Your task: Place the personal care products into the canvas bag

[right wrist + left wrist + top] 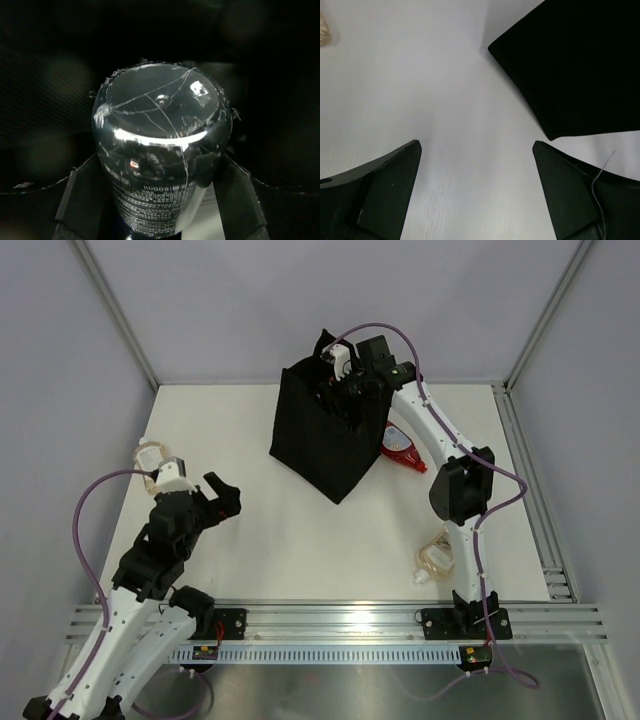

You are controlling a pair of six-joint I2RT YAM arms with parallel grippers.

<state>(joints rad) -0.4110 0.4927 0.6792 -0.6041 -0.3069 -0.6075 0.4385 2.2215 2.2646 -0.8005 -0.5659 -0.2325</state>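
— Black canvas bag [315, 440]: where does it stand?
— Upright toward the far side of the bench [290, 550], about the middle, mouth open to the top.
— And what is in it?
— A dark glossy bottle [160, 145] with white print down its side. The right wrist view shows it base-on, with the dim fabric of the bag all around it.
— Is it held?
— The right fingers [82, 200] sit one on each flank of it and are opening. From above, the right arm reaches over the bag's rim and its tip is down inside the mouth.
— What lies outside the bag?
— A red squeeze bottle [402, 452] lies on the bench just beside the bag's right wall. An amber bottle [437, 560] lies on its side near the right arm's base. A second amber bottle [153, 455] sits at the left edge of the bench, next to the left wrist.
— The left arm?
— High over the bench, well apart from the bag. The left fingers [385, 190] are spread wide with nothing between them, only bare bench, and a corner of the bag shows ahead of them.
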